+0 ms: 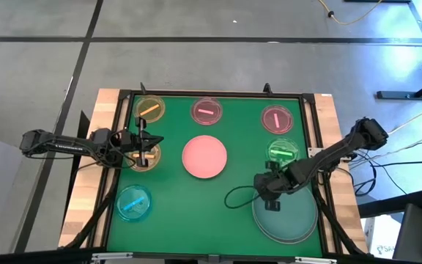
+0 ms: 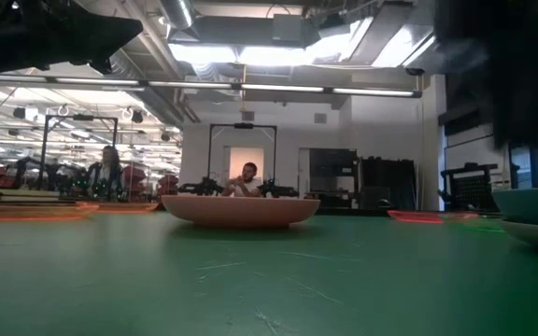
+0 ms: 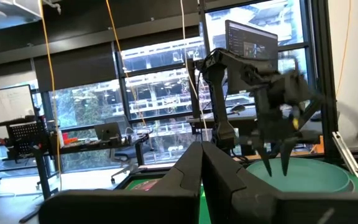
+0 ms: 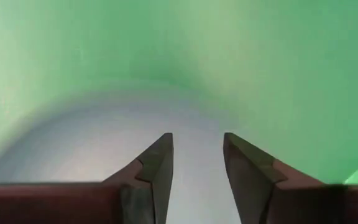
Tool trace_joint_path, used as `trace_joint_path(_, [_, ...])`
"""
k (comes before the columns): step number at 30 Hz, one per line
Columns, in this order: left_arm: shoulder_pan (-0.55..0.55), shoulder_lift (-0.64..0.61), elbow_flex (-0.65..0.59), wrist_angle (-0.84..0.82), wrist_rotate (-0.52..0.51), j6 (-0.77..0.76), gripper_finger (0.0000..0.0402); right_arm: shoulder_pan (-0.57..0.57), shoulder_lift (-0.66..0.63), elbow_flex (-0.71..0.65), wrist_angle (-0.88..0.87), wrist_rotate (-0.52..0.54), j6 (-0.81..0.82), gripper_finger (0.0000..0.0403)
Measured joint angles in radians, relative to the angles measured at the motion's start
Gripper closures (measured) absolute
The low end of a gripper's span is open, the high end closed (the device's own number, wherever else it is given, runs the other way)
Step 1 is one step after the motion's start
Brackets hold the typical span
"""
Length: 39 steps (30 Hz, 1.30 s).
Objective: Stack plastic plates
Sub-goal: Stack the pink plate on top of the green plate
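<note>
The right gripper [image 1: 272,207] is hovering with fingers [image 4: 157,168] parted over the large pale-teal plate [image 1: 288,216], beside the pink plate [image 1: 204,157]; nothing is grasped. The left gripper [image 1: 143,159], fingers clenched, is waiting across the mat.

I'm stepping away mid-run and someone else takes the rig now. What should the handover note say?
Left gripper: shut, holding nothing visible, over the small translucent yellow plate at the mat's left.
Right gripper: open, empty, above the large plates at the near right.
Plates: the medium pink round plate sits mid-mat. The small orange-barred yellow plate, two small pink plates, the small green plate and the small blue plate lie apart around it.
Done: two large plates stacked.
Left: gather every plate into one stack.
</note>
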State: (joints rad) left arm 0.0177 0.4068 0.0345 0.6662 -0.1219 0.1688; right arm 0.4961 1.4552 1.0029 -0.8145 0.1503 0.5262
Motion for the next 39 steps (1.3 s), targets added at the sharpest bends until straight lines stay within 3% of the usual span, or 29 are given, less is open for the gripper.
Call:
trace_joint_path(4, [0.0, 0.0, 0.0, 0.0, 0.0, 0.0, 0.0398, -0.008, 0.001, 0.002, 0.187, 0.261, -0.169, 0.0267])
trace_joint_path(7, [0.0, 0.0, 0.0, 0.0, 0.0, 0.0, 0.0398, -0.043, 0.0, -0.032, 0.372, 0.333, -0.299, 0.0267])
trace_joint_path(14, [0.0, 0.0, 0.0, 0.0, 0.0, 0.0, 0.0398, -0.164, 0.071, -0.089, 0.71, 0.232, -0.554, 0.0267])
trace_joint_path(23, [0.0, 0.0, 0.0, 0.0, 0.0, 0.0, 0.0398, -0.28, 0.301, -0.089, 0.986, 0.009, -0.614, 0.0267])
trace_joint_path(34, [0.0, 0.0, 0.0, -0.001, -0.013, 0.0, 0.0398, -0.329, 0.426, -0.088, 1.038, -0.02, -0.626, 0.027])
trace_joint_path(39, [0.0, 0.0, 0.0, 0.0, -0.016, 0.0, 0.0398, -0.328, 0.427, -0.088, 1.032, -0.011, -0.665, 0.0305])
